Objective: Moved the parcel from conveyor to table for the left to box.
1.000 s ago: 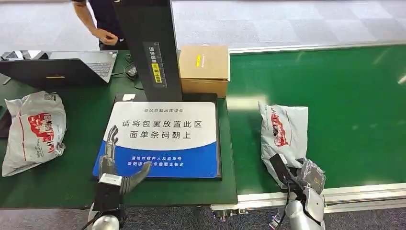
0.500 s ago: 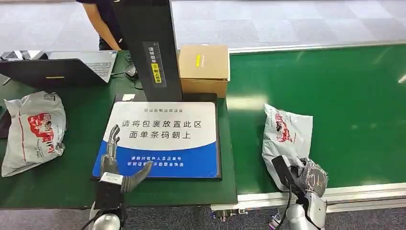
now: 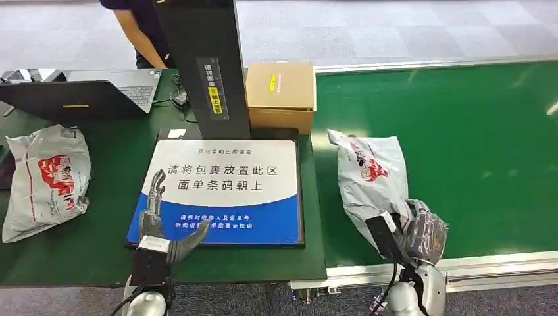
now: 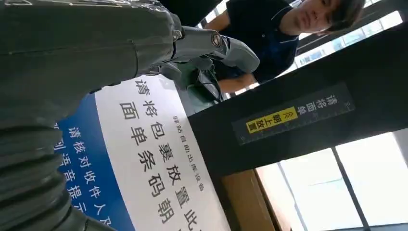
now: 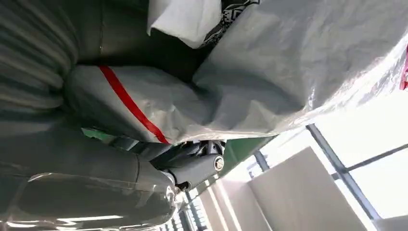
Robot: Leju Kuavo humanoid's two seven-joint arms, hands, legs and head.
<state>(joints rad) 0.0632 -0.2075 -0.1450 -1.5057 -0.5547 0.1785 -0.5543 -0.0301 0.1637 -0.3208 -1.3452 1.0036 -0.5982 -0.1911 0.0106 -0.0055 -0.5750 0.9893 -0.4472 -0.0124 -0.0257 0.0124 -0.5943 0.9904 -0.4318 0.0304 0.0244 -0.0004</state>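
A grey plastic parcel with red print lies over the green conveyor near its left edge. My right hand grips its near end. The right wrist view shows the bag with a red stripe pressed against that hand, fingers wrapped under it. My left hand rests open over the blue and white placement mat on the table, holding nothing. Its thumb and fingers stretch out above the mat in the left wrist view.
A second grey parcel lies at the table's left. A cardboard box stands behind the mat beside a black scanner post. A laptop sits at back left. A person stands behind the table.
The parcel has swung up and to the left toward the table edge, held by my right hand. The person's arm still reaches toward the table. My left hand has stayed put.
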